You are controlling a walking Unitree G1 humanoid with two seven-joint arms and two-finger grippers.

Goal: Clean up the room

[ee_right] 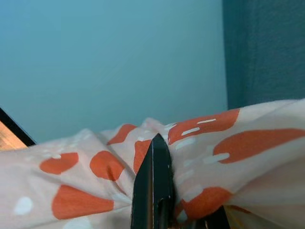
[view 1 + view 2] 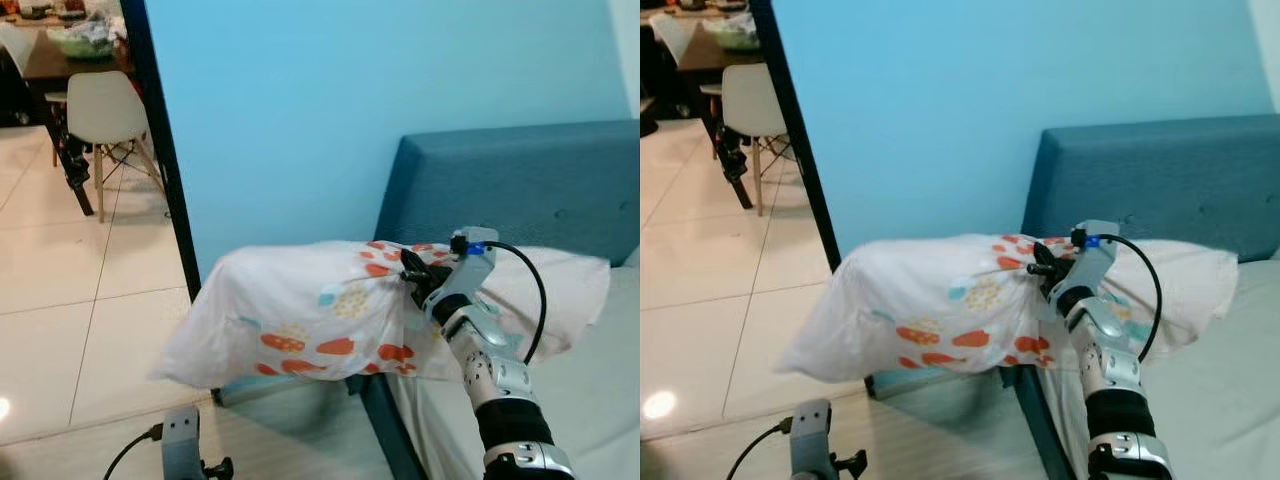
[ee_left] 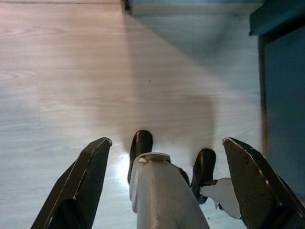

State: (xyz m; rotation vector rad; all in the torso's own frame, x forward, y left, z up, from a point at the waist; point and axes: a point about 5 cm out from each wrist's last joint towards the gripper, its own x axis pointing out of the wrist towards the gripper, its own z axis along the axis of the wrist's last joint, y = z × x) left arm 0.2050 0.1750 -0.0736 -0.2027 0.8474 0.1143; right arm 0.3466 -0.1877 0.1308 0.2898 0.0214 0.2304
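I had the right gripper (image 2: 412,272) clamped on a pinch of fabric near the top middle of the pillow (image 2: 300,320); the right wrist view showed its black fingers (image 1: 153,191) pressed together with the orange-patterned cloth bunched around them. The pillow hung from the right gripper at the head end of the bed (image 2: 600,400), in front of the blue headboard (image 2: 520,185), with one end overhanging the bed's edge above the tiled floor (image 2: 80,300). I judged it light, soft and limp: held at one point, it would sag on both sides and the case could slide over the filling. A deeper bite that took in the stuffing would carry it more securely. The left gripper (image 3: 164,186) hung idle, fingers spread wide above the floor.
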